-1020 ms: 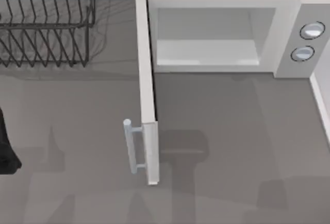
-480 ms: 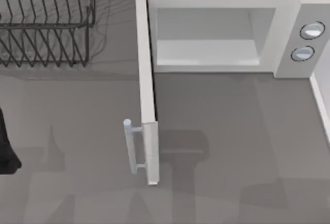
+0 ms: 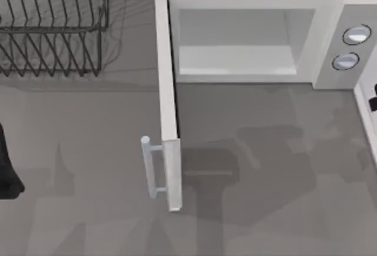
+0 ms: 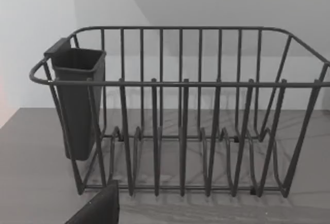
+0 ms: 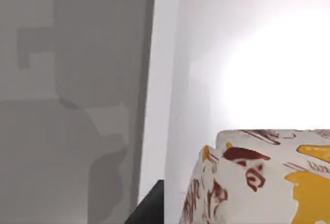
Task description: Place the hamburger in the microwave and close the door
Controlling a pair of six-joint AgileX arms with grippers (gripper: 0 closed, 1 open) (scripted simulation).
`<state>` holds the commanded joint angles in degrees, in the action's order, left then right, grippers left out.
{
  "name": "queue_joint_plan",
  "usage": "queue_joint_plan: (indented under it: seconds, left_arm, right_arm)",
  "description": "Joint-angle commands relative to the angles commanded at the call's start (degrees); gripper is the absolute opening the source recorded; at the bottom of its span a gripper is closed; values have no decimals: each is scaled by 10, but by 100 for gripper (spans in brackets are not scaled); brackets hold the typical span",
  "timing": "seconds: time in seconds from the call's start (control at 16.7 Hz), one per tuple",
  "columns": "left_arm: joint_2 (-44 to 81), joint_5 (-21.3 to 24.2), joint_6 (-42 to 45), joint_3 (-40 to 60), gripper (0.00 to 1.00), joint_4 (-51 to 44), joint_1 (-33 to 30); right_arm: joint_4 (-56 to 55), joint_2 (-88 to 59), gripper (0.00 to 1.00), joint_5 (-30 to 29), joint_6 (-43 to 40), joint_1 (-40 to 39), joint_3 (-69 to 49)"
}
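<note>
the grey table (image 3: 265, 150) carries the microwave (image 3: 330, 38) at the back, its door (image 3: 168, 109) swung wide open, cavity bare. a black wire rack (image 3: 53, 26) stands back left. the left wrist view faces that rack. the right wrist view shows the hamburger (image 5: 263, 177) close to the right gripper; whether it grips, i cannot tell.

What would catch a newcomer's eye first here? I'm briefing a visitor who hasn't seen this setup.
The large white microwave at the back right, its door swung wide open toward the front and its pale cavity bare. Next, the black wire rack at the back left, carrying a dark cup at one end. The right wrist view shows a white box printed in red and yellow, close up.
</note>
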<state>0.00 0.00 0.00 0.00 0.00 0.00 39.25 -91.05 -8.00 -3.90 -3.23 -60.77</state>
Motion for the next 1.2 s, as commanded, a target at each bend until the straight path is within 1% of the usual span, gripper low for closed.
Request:
queue_joint_plan:
  seconds: [0.24, 0.42, 0.6, 0.72, 0.84, 0.96, 1.2]
  left_arm:
    - [0, 0, 0, 0, 100, 0, 0]
    - [0, 0, 0, 0, 100, 0, 0]
    - [0, 0, 0, 0, 100, 0, 0]
    - [0, 0, 0, 0, 100, 0, 0]
    - [0, 0, 0, 0, 100, 0, 0]
    - [0, 0, 0, 0, 100, 0, 0]
    - [0, 0, 0, 0, 100, 0, 0]
  right_arm:
    - [-218, -144, 0, -65, 68, -132, -36]
    - [-391, -241, 0, -123, 119, -216, -59]
    - [-547, -313, 0, -183, 160, -281, -79]
    - [-625, -350, 0, -222, 180, -312, -89]
    - [-680, -374, 0, -256, 193, -332, -98]
    - [-712, -388, 0, -280, 200, -343, -106]
    - [-722, -392, 0, -289, 202, -347, -109]
